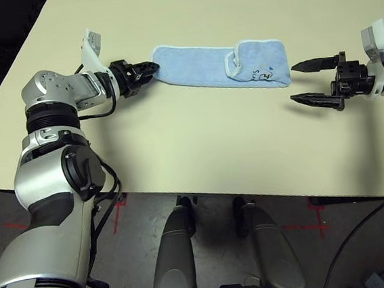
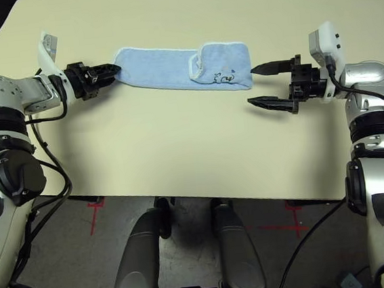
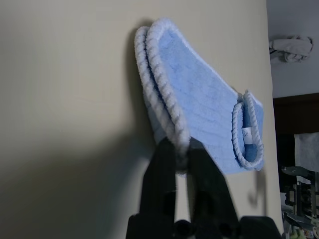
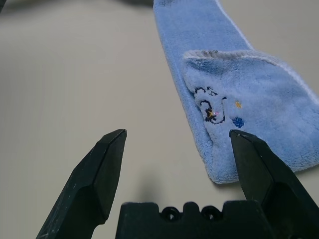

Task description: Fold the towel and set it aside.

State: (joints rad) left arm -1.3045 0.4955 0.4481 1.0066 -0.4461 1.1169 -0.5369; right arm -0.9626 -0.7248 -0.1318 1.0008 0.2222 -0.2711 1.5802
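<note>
Head stereo pair: looks fwd and down over table [image 1: 199,150]; both eyes share towel [image 2: 183,68] and both arms. L wrist cam: close on towel end. R wrist cam: close, near towel's marked end [image 4: 259,109].

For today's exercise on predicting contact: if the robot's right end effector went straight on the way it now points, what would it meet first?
Most likely the towel. The right end effector is open and points along the table at the towel's near end, the one with the small black marks. Its height above the table is hard to judge, so it might pass just over the cloth.
</note>
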